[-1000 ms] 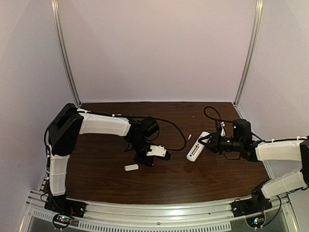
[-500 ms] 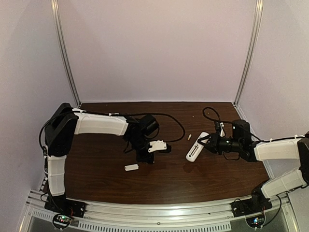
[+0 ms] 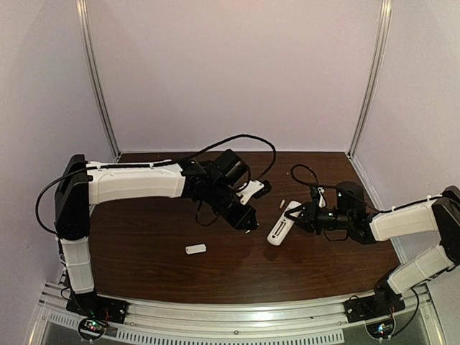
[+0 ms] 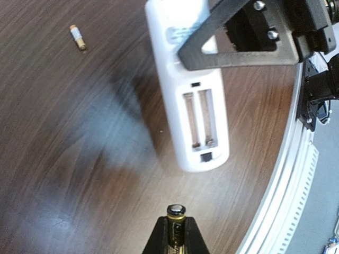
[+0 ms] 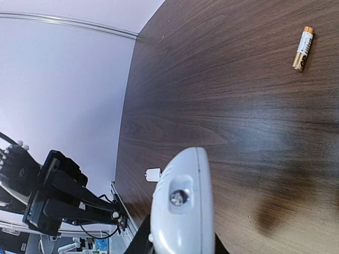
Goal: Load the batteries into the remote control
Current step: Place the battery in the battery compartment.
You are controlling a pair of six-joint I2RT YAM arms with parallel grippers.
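- two batteries, neither loaded: one gripped, one loose.
- left of centre in the top view: a small flat white cover piece point(image 3: 195, 249) lies on the dark wood-grain table point(image 3: 144, 244), well apart from everything else.
- left gripper point(image 3: 249, 224) is closed down narrow on the held battery point(image 4: 176, 214), a thin golden metallic cylinder with its cap poking out past the fingertips.
- remote control point(image 4: 193, 106) lies straight ahead of that cap, near but not touching. it is a smooth white plastic bar, back side up.
- its recess point(image 4: 200, 119) is open, with two empty slots running along the remote's long axis, roughly in line with the held battery. the right arm is the nearer one to the slots.
- loose battery point(image 3: 282, 203) lies on the table just above the remote in the top view.
- right gripper point(image 3: 300, 214) is clamped on the remote's far end and looks to hold it tilted off the table.
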